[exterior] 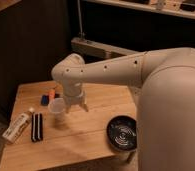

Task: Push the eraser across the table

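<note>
Black dish (122, 134): front right of worktop (86, 137), keep clear.
Eraser (36, 126): front left, long axis running near-to-far, white tube (16, 128) just beside its outer side.
Clear cup (57, 108): between eraser and gripper.
Gripper (77, 106): mid-worktop, high, fingers (85, 106) spread, holding nothing.
Blue block (44, 100): behind.
Advice: skirt cup, drop beside eraser's long flank, press at mid-length so it slides without spinning.

jaws apart over table (91, 137), beside cup (57, 109) | eraser (36, 126) beside white tube (16, 128) | black bowl (122, 134) at table edge
</note>
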`<state>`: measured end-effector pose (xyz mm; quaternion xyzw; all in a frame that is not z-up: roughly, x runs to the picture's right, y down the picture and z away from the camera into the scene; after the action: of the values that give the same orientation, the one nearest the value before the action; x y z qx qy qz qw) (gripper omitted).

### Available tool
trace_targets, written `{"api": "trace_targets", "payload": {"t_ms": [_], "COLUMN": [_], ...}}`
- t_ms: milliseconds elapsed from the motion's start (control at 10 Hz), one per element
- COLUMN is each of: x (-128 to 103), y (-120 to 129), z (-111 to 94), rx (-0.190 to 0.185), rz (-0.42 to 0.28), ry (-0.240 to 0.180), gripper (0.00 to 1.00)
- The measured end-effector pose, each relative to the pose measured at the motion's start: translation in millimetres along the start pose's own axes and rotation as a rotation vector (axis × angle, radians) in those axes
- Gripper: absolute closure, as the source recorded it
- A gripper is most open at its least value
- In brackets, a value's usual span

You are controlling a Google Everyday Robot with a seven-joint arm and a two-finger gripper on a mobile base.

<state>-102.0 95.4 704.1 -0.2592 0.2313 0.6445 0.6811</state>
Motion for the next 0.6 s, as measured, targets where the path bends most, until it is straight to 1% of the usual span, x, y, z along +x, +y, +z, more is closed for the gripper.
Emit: {"api": "trace_targets", "payload": {"t_ms": [400, 600], "x": [0.4, -4.5], "y": [0.2, 8.3], "z": [0.6, -0.4], "rx": [0.001, -0.005], "rz": [-0.001, -0.032], "ry": [0.0, -0.019], "gripper": [0.35, 0.35]}}
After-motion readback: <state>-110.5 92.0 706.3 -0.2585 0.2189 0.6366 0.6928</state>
